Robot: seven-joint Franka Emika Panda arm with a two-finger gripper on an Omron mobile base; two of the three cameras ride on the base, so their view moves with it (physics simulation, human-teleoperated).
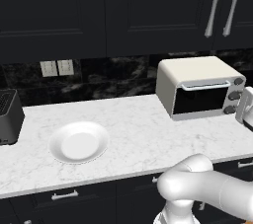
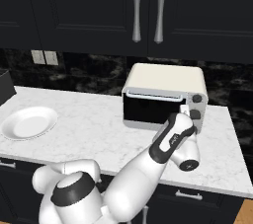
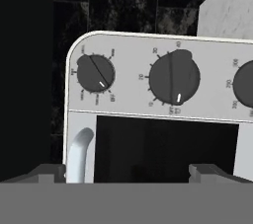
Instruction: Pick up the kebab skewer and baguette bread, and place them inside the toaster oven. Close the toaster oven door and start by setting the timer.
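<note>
I have the toaster oven [image 1: 197, 87] right in front of my gripper [image 2: 190, 119]; it stands on the white marble counter [image 1: 138, 134] with its back near the dark backsplash. The toaster oven door [image 1: 200, 98] is shut, the pale bar handle [image 1: 205, 86] lying along its top edge. Through the dark glass I cannot tell whether anything is inside; I cannot make out the skewer or the bread from here.

My gripper hangs just off the oven's knob end, its camera rolled sideways, so the knob panel [image 3: 163, 77] runs across the upper part of the hand view. The two finger tips [image 3: 49, 172] stand wide apart with nothing between them, framing the door glass, and the handle's end curves up beside one tip.

Well off to the gripper's left, a white plate [image 1: 79, 142] lies on the counter, bare. Farther left still, at the counter's end, stands a black slot toaster [image 1: 9, 117].

Three dark knobs [image 3: 174, 77] sit in a row on the panel, each with a small white pointer mark. There are rings of tiny numbers around them, too small for me to read with confidence.
</note>
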